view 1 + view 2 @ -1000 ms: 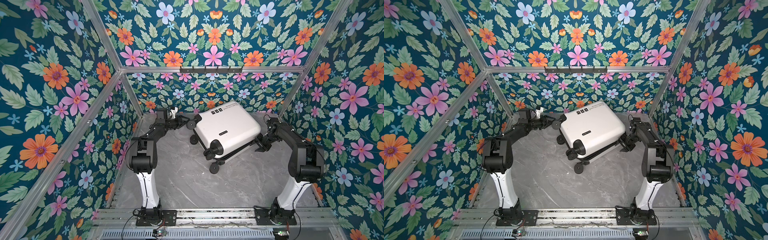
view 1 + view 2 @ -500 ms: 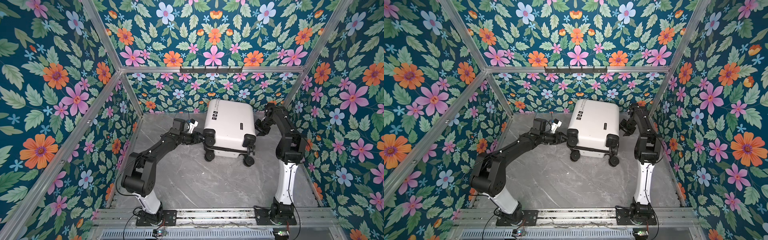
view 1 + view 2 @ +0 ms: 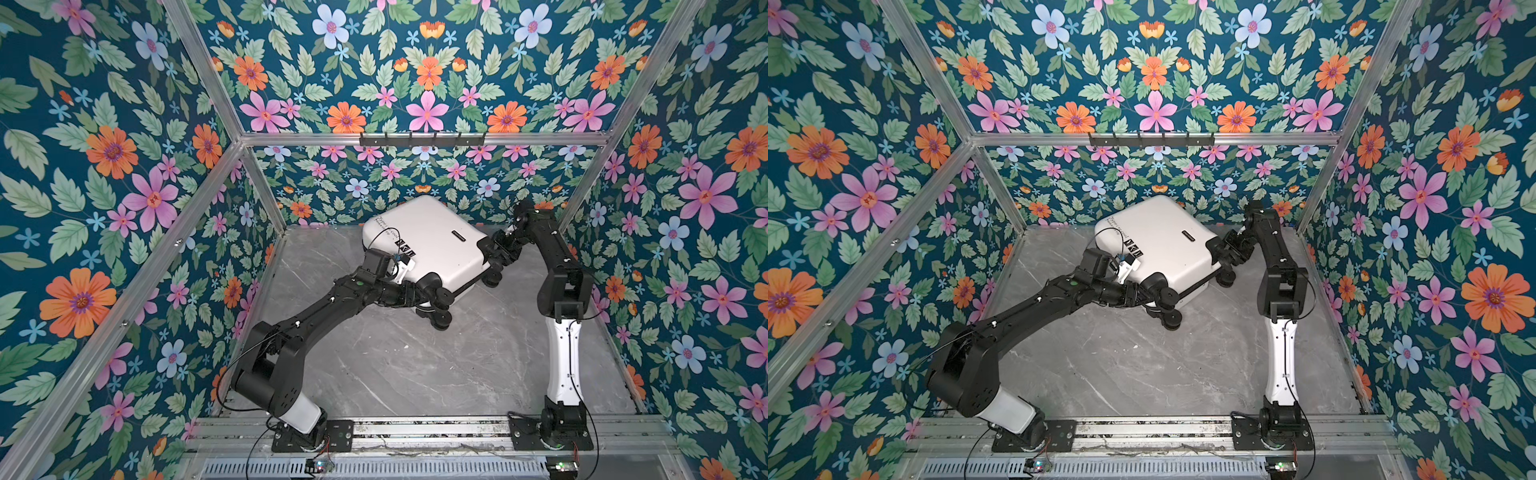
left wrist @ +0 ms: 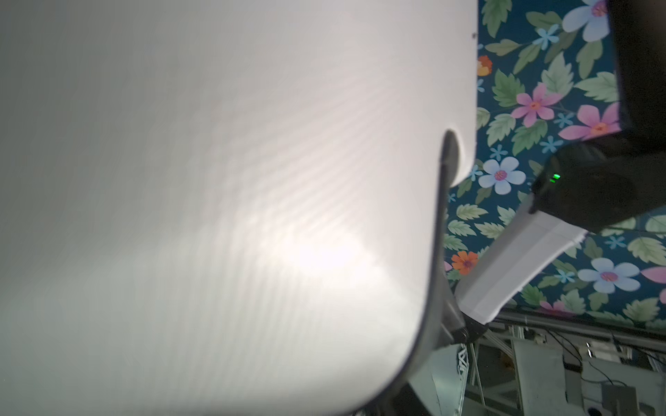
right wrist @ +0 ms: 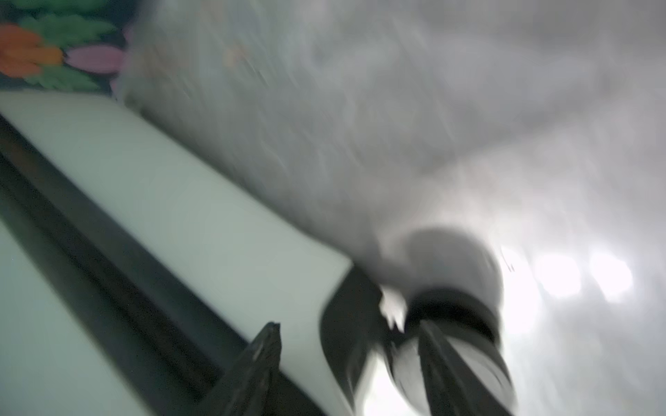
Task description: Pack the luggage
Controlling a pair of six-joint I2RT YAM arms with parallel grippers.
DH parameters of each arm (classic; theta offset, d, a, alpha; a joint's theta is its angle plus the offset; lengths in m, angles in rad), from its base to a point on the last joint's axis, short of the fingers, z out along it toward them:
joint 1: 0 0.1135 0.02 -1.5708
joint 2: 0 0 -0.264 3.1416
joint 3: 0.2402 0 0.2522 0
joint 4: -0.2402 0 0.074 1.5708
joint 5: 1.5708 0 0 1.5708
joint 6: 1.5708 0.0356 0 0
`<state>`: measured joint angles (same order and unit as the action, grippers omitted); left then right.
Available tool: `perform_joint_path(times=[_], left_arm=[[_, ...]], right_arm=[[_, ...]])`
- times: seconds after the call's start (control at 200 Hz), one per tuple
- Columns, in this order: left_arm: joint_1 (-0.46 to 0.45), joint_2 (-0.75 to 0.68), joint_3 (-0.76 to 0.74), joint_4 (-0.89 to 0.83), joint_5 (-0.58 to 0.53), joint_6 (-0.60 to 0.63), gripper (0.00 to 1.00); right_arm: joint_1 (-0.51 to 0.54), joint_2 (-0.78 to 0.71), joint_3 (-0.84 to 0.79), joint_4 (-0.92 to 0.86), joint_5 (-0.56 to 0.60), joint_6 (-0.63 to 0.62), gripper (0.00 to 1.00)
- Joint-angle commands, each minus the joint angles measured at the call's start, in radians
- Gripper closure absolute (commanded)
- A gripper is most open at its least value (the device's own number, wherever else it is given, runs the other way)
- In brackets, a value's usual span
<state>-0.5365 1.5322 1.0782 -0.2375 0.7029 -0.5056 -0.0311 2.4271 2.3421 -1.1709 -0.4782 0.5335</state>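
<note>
White hard shell: the luggage [image 3: 432,245] [image 3: 1163,241] is seen in both top views at the far centre of the grey marble table [image 3: 415,374], close to the far floral wall [image 3: 415,183]. It is shut, broad face up, turned at an angle & canted. Black print w/ three square icons [image 3: 405,249] is toward the left, and a small black handle [image 3: 458,235] is on the upper face. Black wheels are shown at the near-right end: a near wheel [image 3: 441,321] and a right wheel [image 3: 492,279].

The left gripper [image 3: 415,293] [image 3: 1142,296] is placed at the near-left corner of the case, just beside the near wheel. The left wrist view is mostly filled by white shell [image 4: 216,198]. The fingers aren't shown there, so its opening can't be told, nor whether anything is held. The right arm [image 4: 594,187] is seen beyond the shell, w/ a green light lit.

The right gripper [image 3: 496,250] [image 3: 1230,250] [image 5: 351,363] is set against the right corner, by the wheel there. In the heavily blurred right wrist view its fingertips [image 5: 268,345] are seen spread wide, w/ the black wheel mount [image 5: 346,324] btwn them. A strip of white shell shows btwn one finger and the mount. Contact can't be judged thru the blur.
</note>
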Motion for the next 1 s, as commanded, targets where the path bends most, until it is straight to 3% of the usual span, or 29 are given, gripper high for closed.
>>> perform_joint_path(times=[0.0, 0.15, 0.225, 0.41, 0.59, 0.72, 0.8, 0.995], left_arm=[[0.010, -0.098, -0.054, -0.010, -0.229, 0.009, 0.57], [0.010, -0.250, -0.177, -0.083, -0.539, 0.021, 0.52], [0.014, -0.273, -0.234, -0.036, -0.595, 0.040, 0.49], [0.026, -0.169, -0.293, 0.156, -0.602, 0.142, 0.56], [0.041, -0.150, -0.399, 0.457, -0.501, 0.228, 0.57], [0.052, -0.093, -0.390, 0.534, -0.445, 0.295, 0.64], [0.084, -0.045, -0.385, 0.608, -0.343, 0.292, 0.68], [0.104, 0.018, -0.417, 0.746, -0.306, 0.283, 0.62]], right_arm=[[-0.046, -0.081, -0.088, -0.010, -0.128, 0.034, 0.37], [-0.076, -0.134, -0.079, -0.042, -0.123, -0.010, 0.36], [-0.076, -0.162, -0.108, -0.044, -0.119, -0.030, 0.36], [-0.076, -0.269, -0.266, -0.013, -0.094, -0.085, 0.36], [-0.075, -0.460, -0.513, 0.066, -0.057, -0.111, 0.36], [-0.077, -0.581, -0.644, 0.085, -0.039, -0.123, 0.36], [-0.078, -0.648, -0.714, 0.091, -0.034, -0.125, 0.36], [-0.081, -0.754, -0.799, 0.066, 0.012, -0.135, 0.36]])
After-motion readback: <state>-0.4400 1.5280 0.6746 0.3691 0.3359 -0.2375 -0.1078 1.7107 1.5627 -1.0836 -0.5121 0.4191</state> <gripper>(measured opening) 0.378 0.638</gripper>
